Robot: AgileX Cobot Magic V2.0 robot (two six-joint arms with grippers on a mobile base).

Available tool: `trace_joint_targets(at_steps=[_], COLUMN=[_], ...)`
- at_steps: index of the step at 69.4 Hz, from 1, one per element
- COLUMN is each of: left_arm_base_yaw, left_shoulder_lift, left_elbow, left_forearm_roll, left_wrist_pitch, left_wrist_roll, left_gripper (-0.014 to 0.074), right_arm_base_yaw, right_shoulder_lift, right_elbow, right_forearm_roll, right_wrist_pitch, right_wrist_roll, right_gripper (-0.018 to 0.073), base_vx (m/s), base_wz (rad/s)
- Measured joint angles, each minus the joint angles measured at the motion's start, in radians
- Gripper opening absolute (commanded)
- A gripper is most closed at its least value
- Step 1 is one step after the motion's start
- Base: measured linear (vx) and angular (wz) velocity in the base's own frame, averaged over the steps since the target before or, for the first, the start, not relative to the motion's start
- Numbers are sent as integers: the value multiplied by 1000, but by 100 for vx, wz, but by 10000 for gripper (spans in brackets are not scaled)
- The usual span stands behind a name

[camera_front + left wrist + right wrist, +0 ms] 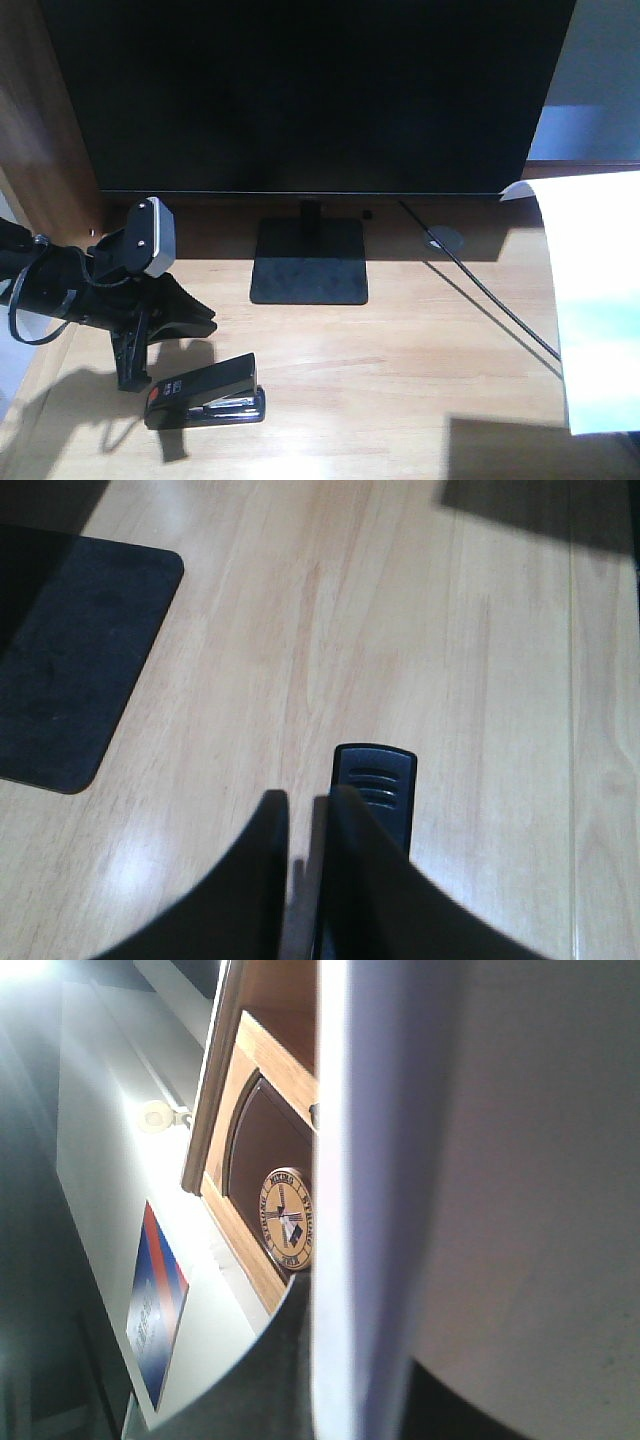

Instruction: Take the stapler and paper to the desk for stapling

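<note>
- Your left gripper [302, 815] has its fingers all but pressed together, with only a thin slit between them and nothing pinched.
- The stapler [205, 393] lies flat on the desk [400, 380] just by those fingers, its red patch toward the left edge. You cannot tell whether a finger touches it.
- Your right gripper [335, 1395] pinches the paper [600, 300], held up over the desk's right side, well apart from the stapler.
- The monitor [310, 90] stands behind both.
</note>
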Motion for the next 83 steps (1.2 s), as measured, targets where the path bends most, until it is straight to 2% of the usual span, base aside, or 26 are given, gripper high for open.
trace_joint_targets(at_steps=[23, 51, 83], left_arm_base_yaw=[-1, -49, -49], left_shoulder_lift=[-1, 76, 127], left_elbow=[0, 0, 0], left_forearm_roll=[2, -11, -28], left_wrist_pitch=[23, 9, -22], left_wrist_roll=[29, 41, 46], left_gripper=[-8, -7, -7], right_arm_base_yaw=[0, 0, 0], right_shoulder_lift=[0, 0, 0], right_elbow=[0, 0, 0], right_forearm_roll=[0, 0, 0], right_wrist_pitch=[0, 0, 0], right_wrist_roll=[0, 0, 0], right_gripper=[-6, -6, -6], base_vx=[0, 0, 0], base_wz=[0, 0, 0])
